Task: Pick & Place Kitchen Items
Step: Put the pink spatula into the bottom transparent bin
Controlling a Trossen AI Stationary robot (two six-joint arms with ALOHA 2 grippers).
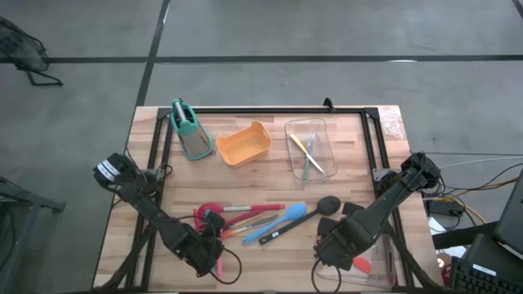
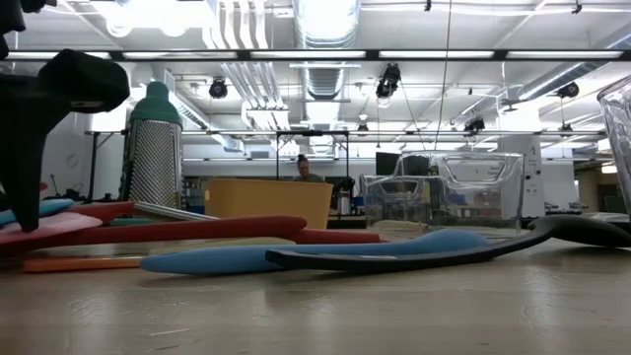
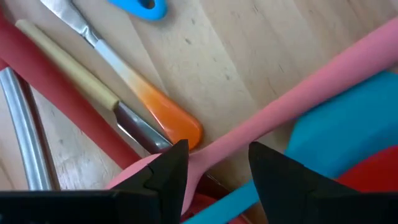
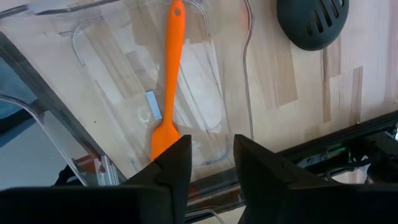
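The left gripper is hovering with fingers spread right over the pile, the pink spatula running crosswise between them, while the right gripper, empty and part-closed, is sitting over the orange spatula in its clear tray.

High view is looking straight down over the wooden slatted table; low view is facing level across it. Both are sharing the rectangular orange plastic tub. Wrist views are hovering close above the table.
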